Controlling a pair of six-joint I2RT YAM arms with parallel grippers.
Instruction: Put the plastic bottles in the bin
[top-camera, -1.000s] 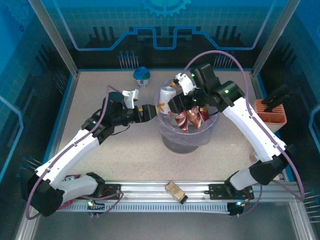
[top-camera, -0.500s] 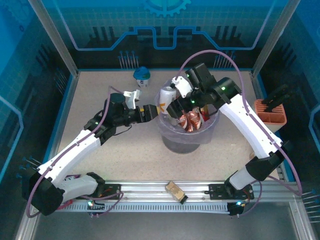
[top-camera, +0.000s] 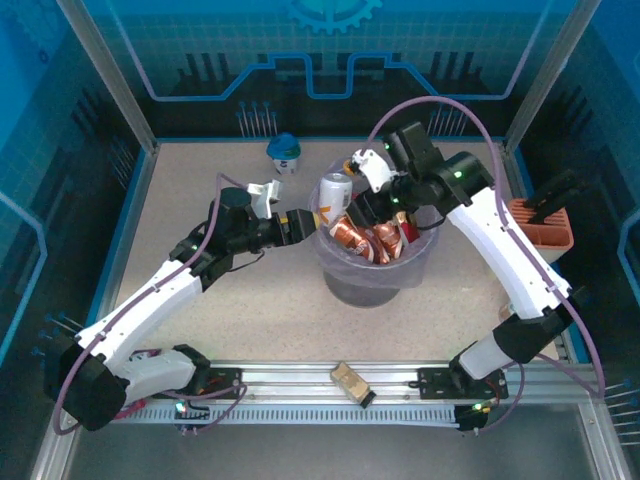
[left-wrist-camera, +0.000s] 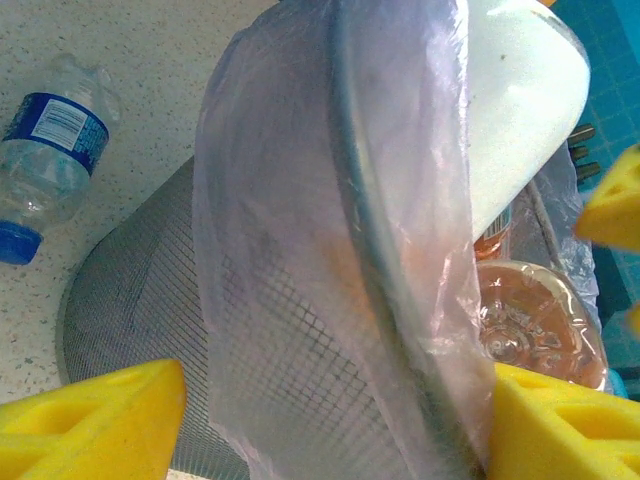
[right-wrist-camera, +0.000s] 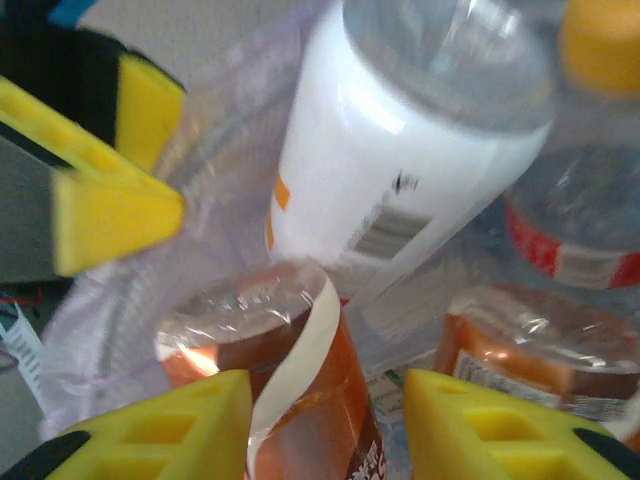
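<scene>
The bin (top-camera: 345, 285), grey mesh lined with a lavender bag, stands mid-table holding several plastic bottles. A white-labelled bottle (top-camera: 333, 192) leans at its left rim, also seen as the white bottle (right-wrist-camera: 400, 170). A copper bottle (top-camera: 350, 235) lies on top of the pile. My right gripper (top-camera: 365, 212) hovers over it, open; the copper bottle (right-wrist-camera: 300, 400) sits between the pads, and the right pad is clear of it. My left gripper (top-camera: 300, 222) is open astride the bin's left rim (left-wrist-camera: 400, 300). A blue-labelled bottle (top-camera: 285, 150) lies on the table behind the bin.
An orange slotted holder (top-camera: 541, 225) stands at the right edge. A small gold-brown box (top-camera: 350, 382) rests on the front rail. A red-labelled bottle (right-wrist-camera: 580, 250) and a second copper bottle (right-wrist-camera: 540, 350) lie in the bin. Bare table lies front left of the bin.
A copper bottle has come to rest on top of the pile in the bin under the right gripper, which shifted slightly right. The left gripper stayed at the rim.
</scene>
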